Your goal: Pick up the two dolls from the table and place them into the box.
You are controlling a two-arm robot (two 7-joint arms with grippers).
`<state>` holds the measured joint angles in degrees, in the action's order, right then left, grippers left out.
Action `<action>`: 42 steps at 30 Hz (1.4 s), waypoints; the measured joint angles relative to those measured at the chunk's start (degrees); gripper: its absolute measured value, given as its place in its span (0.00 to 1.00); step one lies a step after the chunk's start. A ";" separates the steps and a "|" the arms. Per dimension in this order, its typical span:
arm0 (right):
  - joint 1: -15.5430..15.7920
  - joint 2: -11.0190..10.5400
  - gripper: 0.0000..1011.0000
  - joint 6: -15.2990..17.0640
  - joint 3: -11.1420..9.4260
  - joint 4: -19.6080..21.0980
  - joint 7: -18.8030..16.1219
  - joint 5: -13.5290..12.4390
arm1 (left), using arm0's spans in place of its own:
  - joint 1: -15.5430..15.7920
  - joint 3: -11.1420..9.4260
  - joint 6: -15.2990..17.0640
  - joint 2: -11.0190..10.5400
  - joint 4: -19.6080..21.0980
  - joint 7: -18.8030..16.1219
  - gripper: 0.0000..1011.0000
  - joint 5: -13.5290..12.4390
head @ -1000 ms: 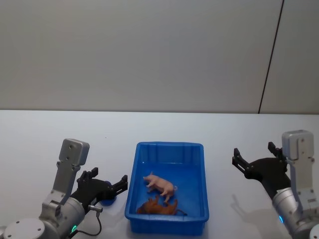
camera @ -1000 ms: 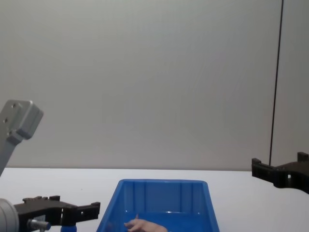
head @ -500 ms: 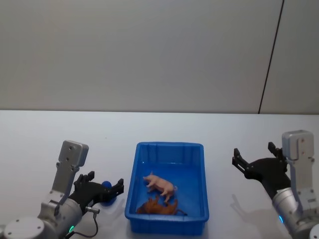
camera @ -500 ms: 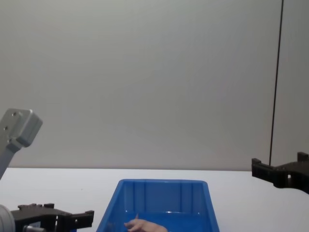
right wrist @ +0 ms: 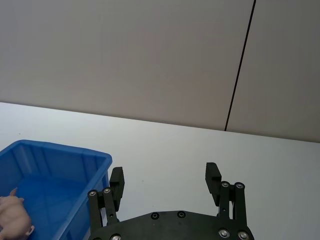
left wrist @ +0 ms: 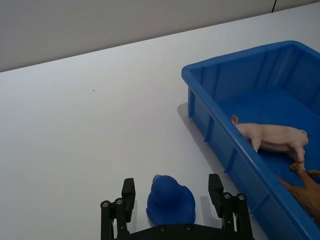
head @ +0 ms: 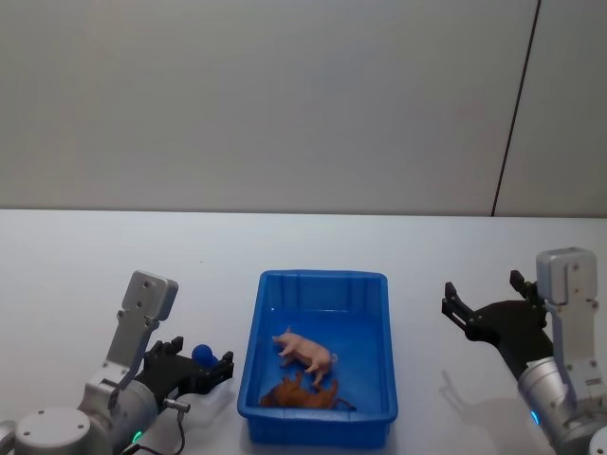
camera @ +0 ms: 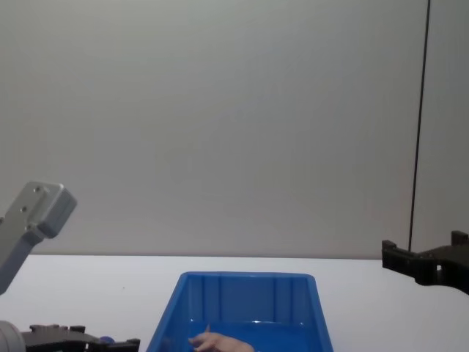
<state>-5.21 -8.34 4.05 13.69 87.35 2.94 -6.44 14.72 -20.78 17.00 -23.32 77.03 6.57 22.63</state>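
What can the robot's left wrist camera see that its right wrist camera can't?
The left wrist view has the left gripper, jaws open, with a small dark-blue toy on the table between them, and the shaggy brown doll in the box.

The right wrist view has the right gripper, jaws open and empty, beside the box, plus the wall's dark seam.

Both show the blue box, the pink doll inside it, and the white table.
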 joint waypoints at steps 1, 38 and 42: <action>0.00 0.00 0.99 0.00 0.00 0.00 0.00 0.00 | 0.18 -0.03 0.26 0.11 -0.33 0.19 0.92 -0.27; 0.00 0.00 0.99 0.00 0.00 0.00 0.01 0.00 | 1.58 -0.34 -0.97 1.27 -2.76 1.25 0.20 -4.66; 0.00 0.00 0.99 0.00 0.00 0.00 0.01 0.00 | 1.16 -0.15 -2.56 0.88 -1.15 1.41 0.17 -5.20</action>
<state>-5.21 -8.34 4.04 13.69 87.35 2.95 -6.44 15.88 -20.93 14.44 -22.44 75.88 7.98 17.42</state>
